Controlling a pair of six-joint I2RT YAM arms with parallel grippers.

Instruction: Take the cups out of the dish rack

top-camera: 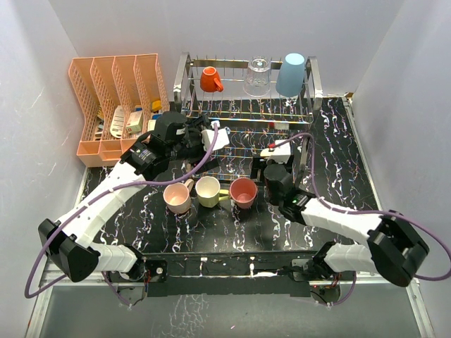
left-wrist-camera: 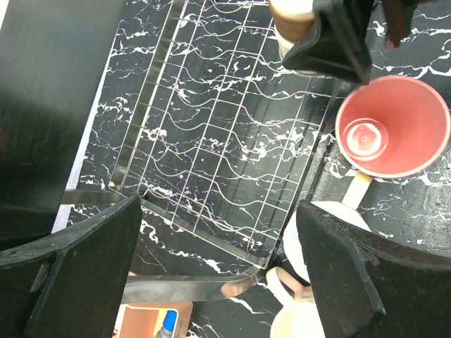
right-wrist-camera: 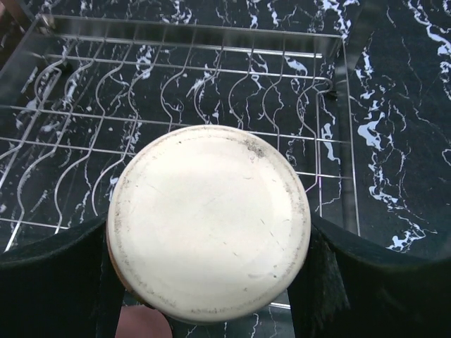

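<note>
Cup (right-wrist-camera: 208, 222) (base up), right jaws clasping

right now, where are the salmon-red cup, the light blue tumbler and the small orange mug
salmon-red cup (top-camera: 243, 192), top external view, inside of its bowl
light blue tumbler (top-camera: 290, 76), top external view, its side wall
small orange mug (top-camera: 208, 79), top external view, its body

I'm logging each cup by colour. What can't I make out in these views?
1. Right wrist: the cup shows only its pale base, which hides its own sides; the right fingers flank it.
2. Top: that cup is buried under the right gripper.
3. Left wrist: the yellow mug is mostly covered by a left finger; the pink mug is cut by the bottom edge.
4. Top: the organizer contents are too small to identify.
</note>
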